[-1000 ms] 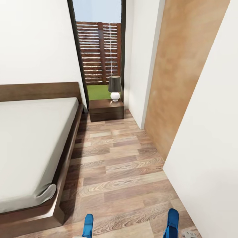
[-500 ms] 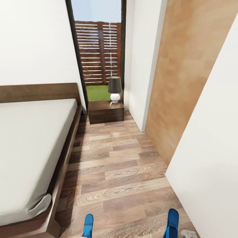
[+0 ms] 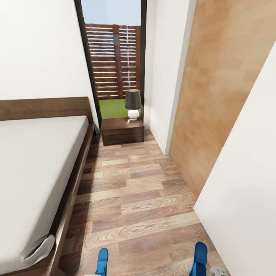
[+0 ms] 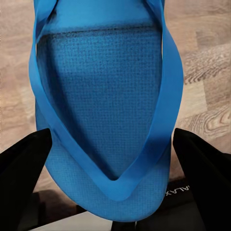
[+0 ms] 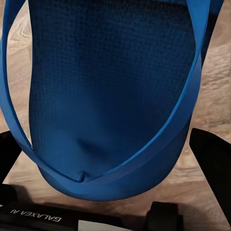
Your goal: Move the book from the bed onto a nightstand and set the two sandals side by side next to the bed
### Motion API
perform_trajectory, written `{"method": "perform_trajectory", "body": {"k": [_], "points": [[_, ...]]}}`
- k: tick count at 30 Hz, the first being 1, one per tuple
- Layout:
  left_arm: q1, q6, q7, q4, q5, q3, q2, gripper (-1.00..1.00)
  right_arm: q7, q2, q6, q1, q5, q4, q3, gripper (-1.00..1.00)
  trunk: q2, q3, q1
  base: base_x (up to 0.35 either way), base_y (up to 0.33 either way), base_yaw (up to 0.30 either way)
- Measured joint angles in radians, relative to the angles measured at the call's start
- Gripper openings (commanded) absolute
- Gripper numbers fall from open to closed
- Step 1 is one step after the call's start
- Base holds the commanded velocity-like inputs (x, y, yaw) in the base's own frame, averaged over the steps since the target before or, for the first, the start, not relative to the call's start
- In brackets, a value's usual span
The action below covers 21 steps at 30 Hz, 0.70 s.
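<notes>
Bed [image 3: 34, 165] runs along the left, off-white mattress in a dark frame, well ahead and left of the left jaws. Left jaws [image 4: 113, 159] are clamped on one blue sandal [image 4: 103, 96], its tip poking up above the plank floor [image 3: 134, 191]. Nightstand [image 3: 122, 131] sits far ahead between both jaws, lamp [image 3: 133, 103] on top. Right jaws [image 5: 113, 163] grip the other sandal [image 5: 110, 91].

Black jaws; black wrist body lettered GALAXEA in white.
</notes>
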Motion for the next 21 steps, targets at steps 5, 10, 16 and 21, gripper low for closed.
{"method": "perform_trajectory", "body": {"k": [5, 10, 16, 21], "points": [[0.0, 0.001, 0.0, 0.0, 0.0, 0.0, 0.001, -1.0, 0.0, 0.0, 0.0, 0.0, 0.0, 0.0, 0.0, -1.0, 0.0, 0.0, 0.0, 0.15, 0.0, 0.0], [0.0, 0.0, 0.0, 0.0, 0.0, 0.0, 0.001, -1.0, 0.0, 0.0, 0.0, 0.0, 0.0, 0.0, 0.0, -1.0, 0.0, 0.0, 0.0, 0.181, 0.0, 0.0], [0.0, 0.0, 0.0, 0.0, 0.0, 0.0, 0.001, -1.0, 0.0, 0.0, 0.0, 0.0, 0.0, 0.0, 0.0, -1.0, 0.0, 0.0, 0.0, 0.303, 0.0, 0.0], [0.0, 0.0, 0.0, 0.0, 0.0, 0.0, 0.001, -1.0, 0.0, 0.0, 0.0, 0.0, 0.0, 0.0, 0.0, -1.0, 0.0, 0.0, 0.0, 0.319, 0.0, 0.0]]}}
